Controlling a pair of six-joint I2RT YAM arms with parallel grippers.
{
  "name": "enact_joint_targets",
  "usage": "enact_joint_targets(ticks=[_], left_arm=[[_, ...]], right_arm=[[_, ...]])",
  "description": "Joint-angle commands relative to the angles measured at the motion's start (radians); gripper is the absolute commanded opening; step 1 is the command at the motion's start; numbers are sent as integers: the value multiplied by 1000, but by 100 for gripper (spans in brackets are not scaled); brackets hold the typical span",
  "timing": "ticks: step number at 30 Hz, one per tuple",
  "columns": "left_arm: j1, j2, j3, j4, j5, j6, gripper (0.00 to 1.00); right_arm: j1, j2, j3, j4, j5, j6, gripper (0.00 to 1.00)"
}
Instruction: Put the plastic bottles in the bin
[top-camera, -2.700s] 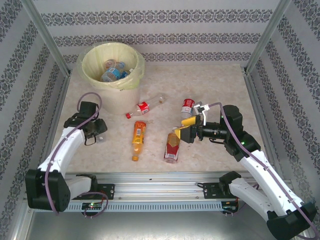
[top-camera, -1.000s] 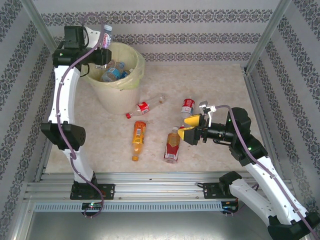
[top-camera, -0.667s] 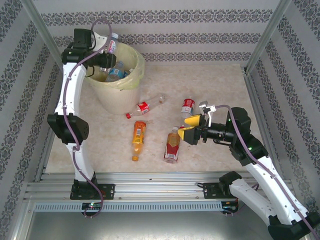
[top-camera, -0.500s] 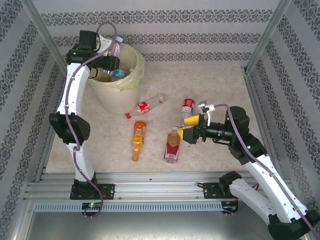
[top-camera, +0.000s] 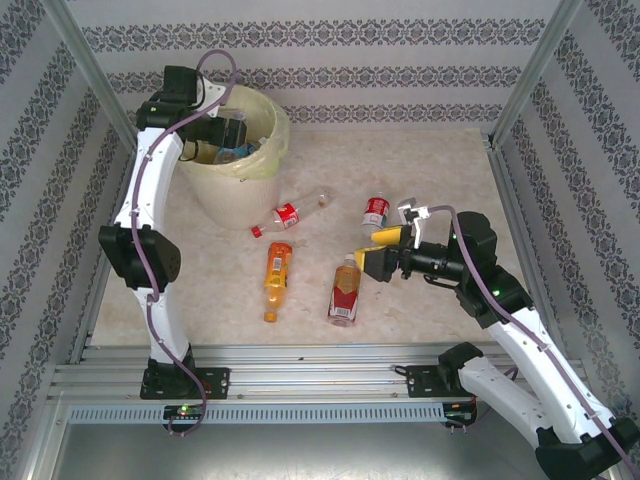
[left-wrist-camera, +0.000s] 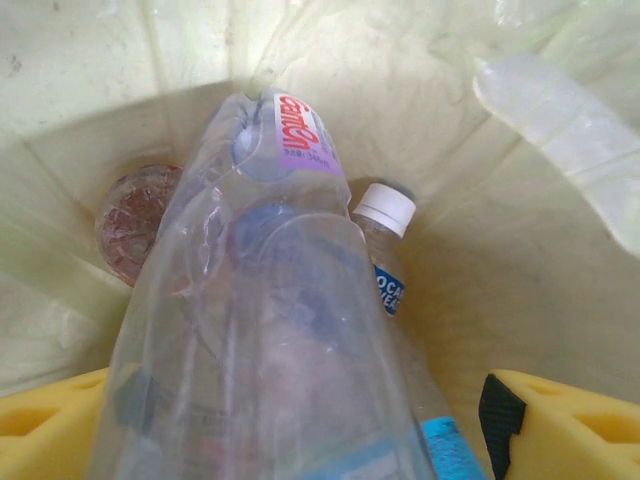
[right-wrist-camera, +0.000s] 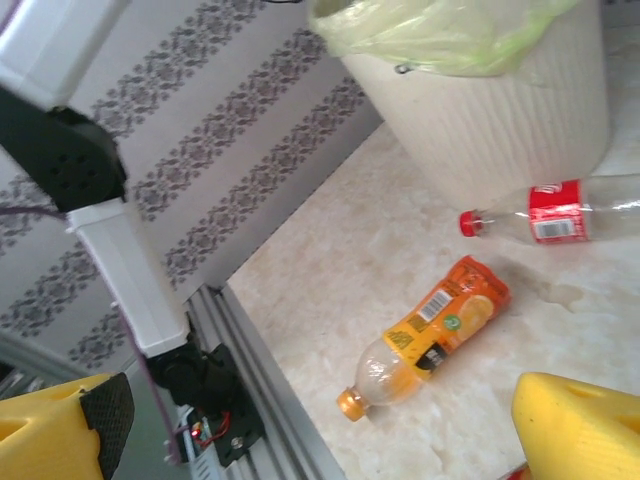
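Top external view: the left gripper (top-camera: 226, 131) has been brought over the bin (top-camera: 225, 195), where a clear bottle (left-wrist-camera: 270, 300) was clamped above the rim a second ago. The jaws are now spread wider than that bottle, which is seen loose between them inside the bin, above a white-capped bottle (left-wrist-camera: 385, 250). One more delivery is judged complete. Right of the bin, a red-labelled bottle (top-camera: 288, 214), an orange bottle (top-camera: 276, 277), an amber bottle (top-camera: 345, 292) and a small bottle (top-camera: 376, 211) are left lying. The right gripper (top-camera: 380, 251) is held wide open and empty beside the amber bottle.

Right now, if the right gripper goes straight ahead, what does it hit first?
Likely the left arm, or the side wall beyond it; depth is unclear.
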Motion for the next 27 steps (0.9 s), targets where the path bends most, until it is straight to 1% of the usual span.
enact_joint_targets(ticks=[1, 4, 8, 11, 14, 21, 24, 27], left_arm=[[-8, -91, 33, 9, 65, -53, 87], [-19, -139, 30, 35, 112, -87, 90], [-34, -202, 14, 61, 189, -149, 100], [-60, -268, -59, 118, 278, -203, 100], [-115, -355, -200, 221, 324, -249, 100], [-289, -533, -616, 551, 398, -384, 100], [-353, -588, -770, 672, 392, -451, 100], [-393, -619, -861, 719, 363, -451, 100]], right_arm=[[8, 19, -3, -21, 135, 18, 97], [8, 48, 5, -56, 248, 34, 97], [5, 99, 12, -98, 396, 71, 96], [-4, 143, 10, -112, 469, 102, 96], [-21, 200, 10, -130, 527, 127, 95], [-75, 365, 20, -91, 537, 128, 95], [-81, 444, 37, -72, 555, 125, 95], [-82, 525, 64, -67, 567, 127, 96]])
